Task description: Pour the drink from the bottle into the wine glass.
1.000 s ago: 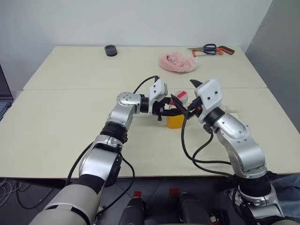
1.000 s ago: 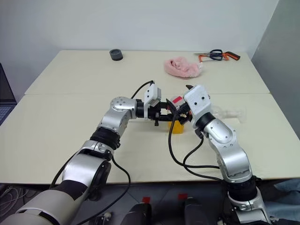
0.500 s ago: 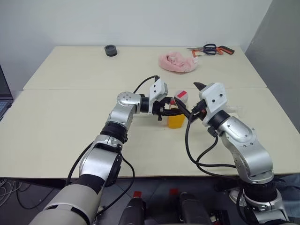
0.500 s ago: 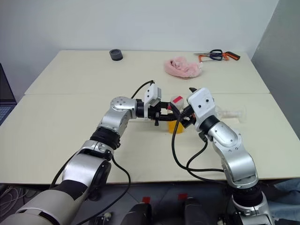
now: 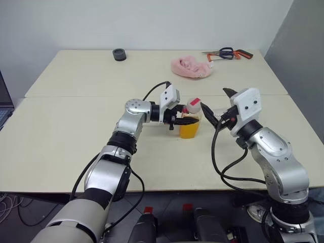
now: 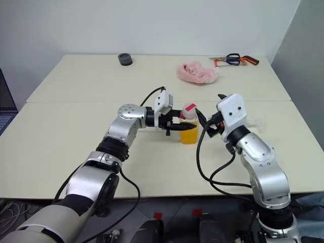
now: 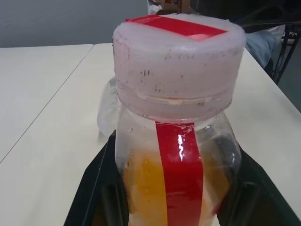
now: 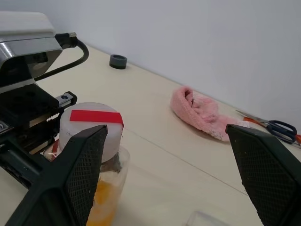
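Bottle (image 5: 190,121) first: it stands upright near the middle of the pale surface (image 5: 76,136). It is small and clear, with orange drink (image 7: 146,188) in the lower part, a red strip down its side and a white cap (image 7: 178,70) with a red mark on top. My left fingers (image 7: 101,188) pinch the bottle from both sides, below the cap. My left gripper (image 5: 183,119) points sideways, toward my right arm. My right fingers (image 8: 80,169) are spread wide and hold nothing. My right gripper (image 5: 215,115) hangs just beside the bottle, not touching it. A clear wine glass (image 6: 250,122) sits behind my right arm, mostly hidden. Far back on the surface lie a pink cloth (image 5: 191,67), scissors (image 5: 226,51) and a small dark ring (image 5: 119,54).
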